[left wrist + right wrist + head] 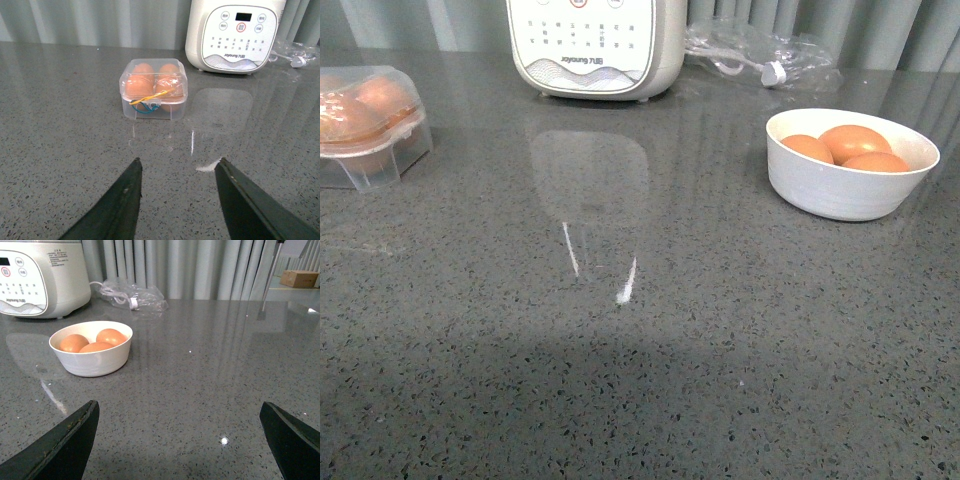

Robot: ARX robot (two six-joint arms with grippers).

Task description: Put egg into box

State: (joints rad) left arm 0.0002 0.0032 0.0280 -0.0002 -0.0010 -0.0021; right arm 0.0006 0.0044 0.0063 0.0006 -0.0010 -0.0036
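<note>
Far left, the box (365, 125) sits lidded with eggs inside, the left end effector (177, 167) spread and empty before it. Far right, the eggs wait in the white bowl (840, 190), the right end effector (180, 412) wide apart, likely lining up. Speckled grey counter (640, 360), curtained backdrop.

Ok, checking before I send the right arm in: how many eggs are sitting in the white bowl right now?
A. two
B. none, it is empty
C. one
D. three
D: the right wrist view shows three brown eggs bunched together inside the white bowl, and the front view shows the same three; the right gripper is open and holds nothing.
</note>
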